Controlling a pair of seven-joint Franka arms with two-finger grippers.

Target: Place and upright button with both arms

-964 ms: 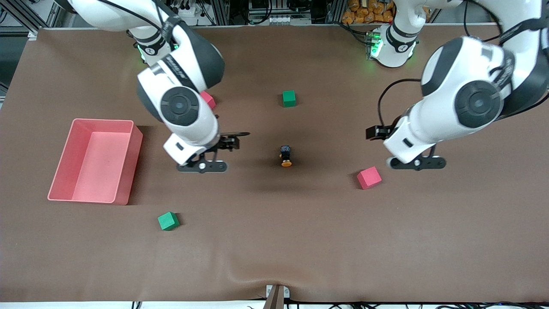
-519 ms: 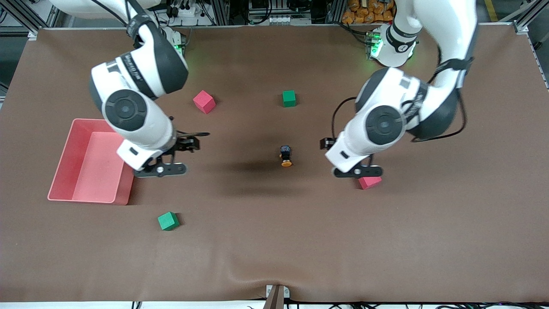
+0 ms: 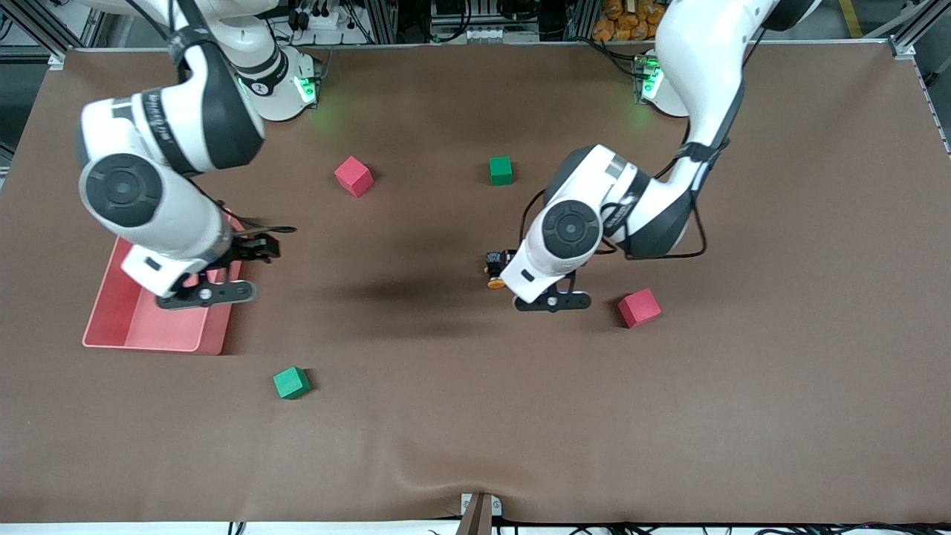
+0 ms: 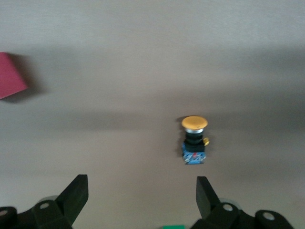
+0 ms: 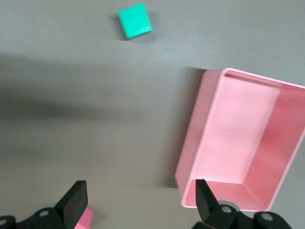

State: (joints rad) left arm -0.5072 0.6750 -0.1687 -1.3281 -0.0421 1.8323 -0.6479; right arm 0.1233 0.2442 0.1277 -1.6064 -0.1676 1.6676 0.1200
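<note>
The button (image 3: 493, 272) lies on its side near the middle of the table, its orange cap toward the front camera. In the left wrist view the button (image 4: 194, 140) shows an orange cap, a black body and a blue base. It sits just ahead of my left gripper (image 4: 140, 198), in line with one finger and not between the two. My left gripper (image 3: 511, 258) hangs open well above the table, still short of the button. My right gripper (image 3: 252, 247) is open and holds nothing. It is over the rim of the pink bin (image 3: 215, 338); between its fingers (image 5: 76, 200) table, the bin's corner and part of a red cube show.
One red cube (image 3: 354, 176) and one green cube (image 3: 501, 170) lie toward the robots' bases. Another red cube (image 3: 640, 307) sits beside the left hand, toward the left arm's end. A second green cube (image 3: 291, 383) lies nearer the front camera than the bin.
Both arms have swung toward the right arm's end of the table. The left gripper came from beside the red cube toward the button; the right gripper moved over the bin's rim. Both stayed open.
</note>
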